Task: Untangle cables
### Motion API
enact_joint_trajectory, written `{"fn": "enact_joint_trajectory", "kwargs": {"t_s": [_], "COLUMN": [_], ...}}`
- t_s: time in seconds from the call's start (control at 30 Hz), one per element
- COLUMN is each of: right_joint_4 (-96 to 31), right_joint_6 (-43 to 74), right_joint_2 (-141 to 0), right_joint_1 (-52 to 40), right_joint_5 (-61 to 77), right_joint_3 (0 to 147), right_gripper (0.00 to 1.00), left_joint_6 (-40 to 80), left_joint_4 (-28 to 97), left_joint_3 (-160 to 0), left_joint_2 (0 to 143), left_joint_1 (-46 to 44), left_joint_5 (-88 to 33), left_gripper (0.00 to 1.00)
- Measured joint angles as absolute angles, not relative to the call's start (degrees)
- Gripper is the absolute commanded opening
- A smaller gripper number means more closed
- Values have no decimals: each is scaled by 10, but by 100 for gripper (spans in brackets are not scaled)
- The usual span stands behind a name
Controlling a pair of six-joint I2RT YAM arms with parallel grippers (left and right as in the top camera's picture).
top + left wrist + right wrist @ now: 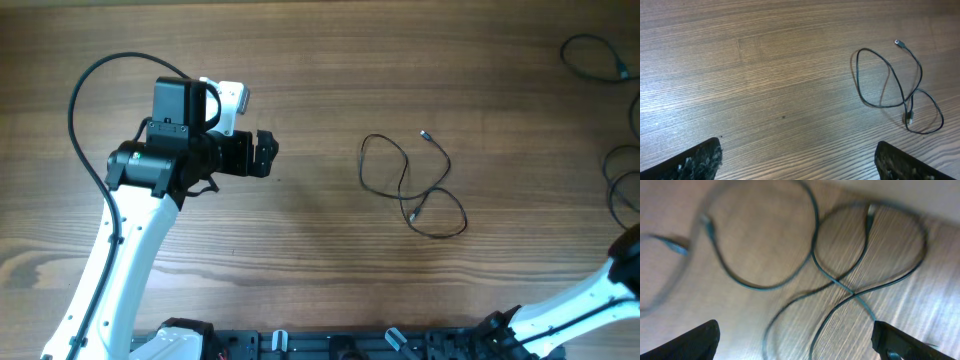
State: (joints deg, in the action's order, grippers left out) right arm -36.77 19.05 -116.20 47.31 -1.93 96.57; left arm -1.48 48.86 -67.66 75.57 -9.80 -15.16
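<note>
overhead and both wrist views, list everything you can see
table: one, brown wood grain, fills all views
middle cable: one, thin black, loose crossing loops at table centre, both plug ends showing
edge cables: count unclear, thin and dark, overlapping loops at the table's right edge, blurred in the right wrist view
base frame: one, black, along the bottom edge of the overhead view
left arm: one, white and black, left side of table
right arm: one, white and black, lower right corner
left fingers: two, black, spread wide, empty, short of the middle cable
right fingers: two, black, spread wide above the edge cables, empty
</note>
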Motion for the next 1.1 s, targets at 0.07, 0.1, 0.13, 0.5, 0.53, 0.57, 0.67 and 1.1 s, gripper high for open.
{"fn": "enact_joint_trajectory", "kwargs": {"t_s": [0.07, 0.1, 0.13, 0.5, 0.53, 0.57, 0.67, 1.1], "right_joint_4": [-376, -382, -389, -543, -569, -588, -626, -609], "right_joint_6": [197, 201, 205, 230, 233, 234, 230, 147], "right_joint_2": [-1118, -1091, -1075, -1004, -1000, -999, -999, -962], "right_joint_1": [473, 473, 473, 363, 350, 337, 289, 81], "right_joint_5": [-19, -15, -10, 1, -1, -3, -8, -104], "right_joint_3": [966, 966, 968, 969, 969, 969, 969, 909], "right_gripper": [100, 100, 100, 100, 100, 100, 100, 100], "left_joint_6": [-15, -15, -15, -15, -15, -15, -15, -1], "left_joint_4": [489, 489, 489, 448, 441, 437, 436, 442], "left_joint_3": [-677, -677, -677, -677, -677, -677, -677, -677], "left_joint_2": [756, 756, 756, 756, 756, 756, 756, 755], "left_joint_1": [-98, -98, -98, -98, -98, -98, -98, -98], "left_joint_5": [-152, -152, -152, -149, -149, -147, -120, -48], "left_gripper": [100, 100, 100, 100, 100, 100, 100, 100]}}
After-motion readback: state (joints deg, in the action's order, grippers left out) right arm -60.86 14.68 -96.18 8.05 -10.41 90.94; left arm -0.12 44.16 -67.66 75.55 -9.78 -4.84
